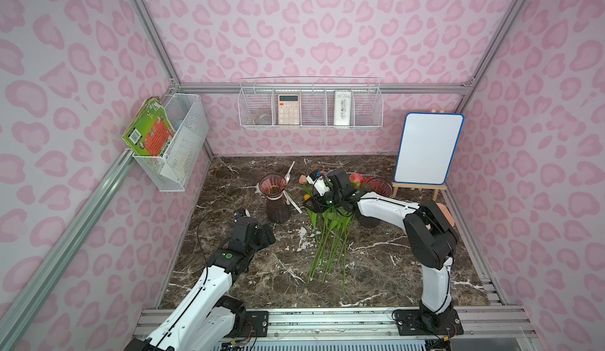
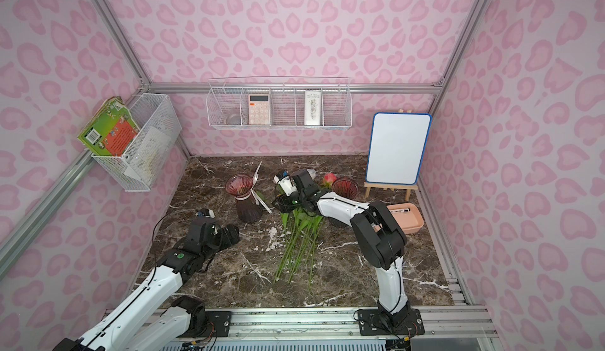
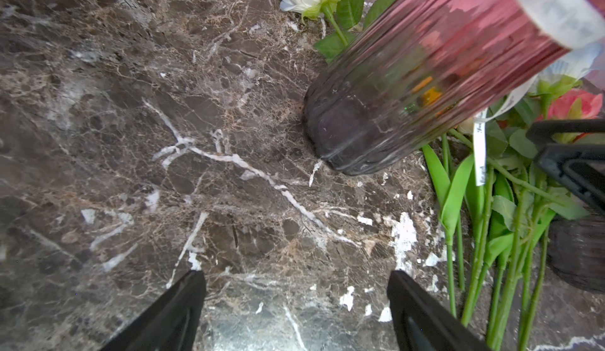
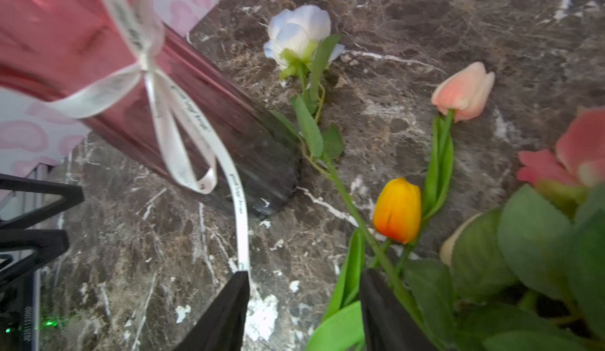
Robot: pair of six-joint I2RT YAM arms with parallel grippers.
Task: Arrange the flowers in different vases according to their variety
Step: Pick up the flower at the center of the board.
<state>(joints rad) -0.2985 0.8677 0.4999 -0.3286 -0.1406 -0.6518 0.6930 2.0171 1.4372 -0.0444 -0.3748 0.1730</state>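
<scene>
Fingers [image 3: 183, 313] of the left gripper [image 3: 294, 274] stand spread wide over the brown marble tabletop [image 3: 131, 169] with nothing between them. In both top views that arm sits left of centre. Just right of it the ribboned vase [image 1: 277, 206] stands upright, its white ribbon [image 1: 292, 198] trailing from the neck. At mid-frame the flowers [image 1: 330, 234] lie in a loose pile, stems toward the lower edge. Among them are a white rose [image 4: 298, 34] whose stem runs past that vase's base, an orange-yellow tulip [image 4: 397, 210], a peach tulip [image 4: 465, 90] and a pink rose [image 4: 582, 149]. The right gripper [image 4: 304, 274] hangs over the heads, fingers parted, a slim tulip leaf [image 4: 348, 267] in the gap, nothing visibly pinched. Farther right the second vase [image 1: 379, 187] stands upright, partly behind the right arm [image 1: 386, 206]. A whiteboard [image 1: 427, 149] stands at the table's upper right.
</scene>
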